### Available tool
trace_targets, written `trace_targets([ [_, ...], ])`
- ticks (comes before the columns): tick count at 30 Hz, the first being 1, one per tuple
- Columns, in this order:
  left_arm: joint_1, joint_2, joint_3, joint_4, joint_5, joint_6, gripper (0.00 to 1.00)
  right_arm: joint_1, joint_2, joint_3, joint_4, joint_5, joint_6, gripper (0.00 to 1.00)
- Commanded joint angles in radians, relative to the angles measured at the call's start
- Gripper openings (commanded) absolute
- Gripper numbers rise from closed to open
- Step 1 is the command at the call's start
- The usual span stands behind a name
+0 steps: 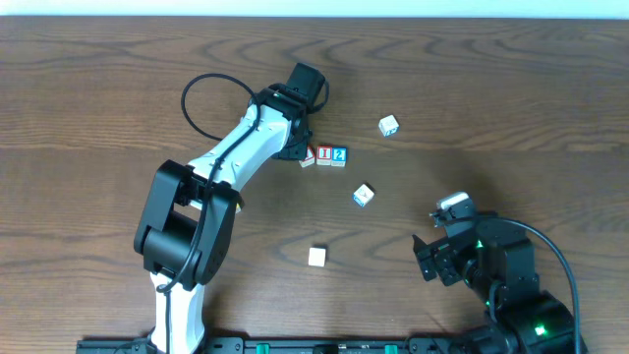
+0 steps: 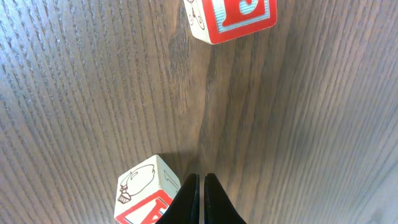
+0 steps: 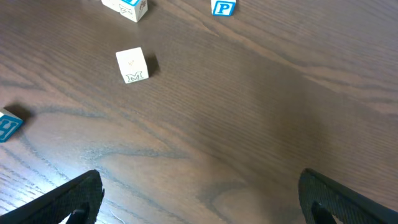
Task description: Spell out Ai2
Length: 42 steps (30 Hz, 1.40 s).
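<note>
Three letter blocks stand in a row on the table: a red-and-white A block (image 1: 308,158), a red I block (image 1: 324,155) and a blue 2 block (image 1: 340,154). My left gripper (image 1: 299,150) is at the row's left end. In the left wrist view its fingers (image 2: 200,186) are shut and empty, tips right beside the A block (image 2: 148,191). The red I block (image 2: 230,17) lies right beside the A block, with next to no gap between. My right gripper (image 1: 427,259) is open and empty over bare wood (image 3: 199,205), far from the row.
Loose blocks lie around: one at the back right (image 1: 388,125), a blue-and-white one (image 1: 364,195) right of the row, a white one (image 1: 316,257) nearer the front. The right wrist view shows a white M block (image 3: 132,65) and a blue P block (image 3: 224,7).
</note>
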Motion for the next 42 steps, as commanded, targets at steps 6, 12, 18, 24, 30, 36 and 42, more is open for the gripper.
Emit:
trace_targets([
  [6, -0.004, 0.050, 0.016, -0.003, -0.010, 0.026, 0.06, -0.009, -0.002, -0.001, 0.000, 0.006, 0.007, 0.99],
  [12, -0.004, 0.050, 0.016, -0.009, 0.005, 0.026, 0.06, -0.009, -0.002, -0.001, 0.000, 0.006, 0.007, 0.99],
  [18, -0.004, 0.050, 0.016, -0.013, 0.024, 0.026, 0.06, -0.009, -0.002, -0.001, 0.000, 0.006, 0.006, 0.99],
  [24, -0.004, 0.050, 0.016, -0.025, 0.032, 0.026, 0.06, -0.009, -0.002, -0.001, 0.001, 0.006, 0.006, 0.99],
  [30, -0.004, 0.050, 0.016, -0.053, 0.035, 0.025, 0.06, -0.009, -0.002, -0.001, 0.000, 0.006, 0.006, 0.99],
  [36, -0.004, 0.050, 0.016, -0.064, 0.041, 0.025, 0.06, -0.009, -0.002, -0.001, 0.001, 0.006, 0.006, 0.99],
  [42, -0.004, 0.050, 0.016, -0.064, 0.056, 0.025, 0.06, -0.009, -0.002, -0.001, 0.001, 0.006, 0.006, 0.99],
])
